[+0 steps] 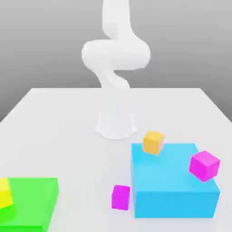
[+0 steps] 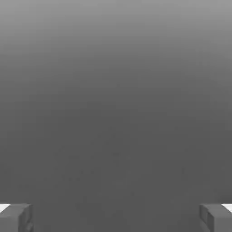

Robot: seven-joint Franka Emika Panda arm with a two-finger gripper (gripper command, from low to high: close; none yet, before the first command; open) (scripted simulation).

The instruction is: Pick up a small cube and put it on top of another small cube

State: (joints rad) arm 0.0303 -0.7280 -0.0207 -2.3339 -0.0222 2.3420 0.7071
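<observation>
Background: grey, graded wall behind a white table [image 1: 54, 118] that spans the exterior view from its middle band down to the bottom edge.
Bright yellow cube [image 1: 5, 192]: at the far lower left of the exterior view, cut by the frame edge, sitting on the green block.
Green block [image 1: 34, 199]: a flat, wide slab in the lower left corner, resting on the table.
Robot arm [image 1: 115, 59]: white, rising from a round base at the centre of the frame, bending at the upper middle and running out of the top edge.
Small magenta cube [image 1: 121, 197]: on the table at lower centre, just beside the left face of the blue block, whether touching cannot be told; well apart from the arm's base.
Blue block [image 1: 174, 190]: large cyan box in the lower right, resting on the table.
Orange-yellow cube [image 1: 153, 142]: at the blue block's back left top corner, slightly tilted, right of centre.
Lighter magenta cube [image 1: 204, 166]: tilted, at the right edge of the blue block's top, in the right part of the frame.
Gripper [image 2: 116, 217]: in the hand view, one grey fingertip [image 2: 16, 217] shows in each lower corner, jaws spread wide with nothing between them, plain grey backdrop beyond.
</observation>
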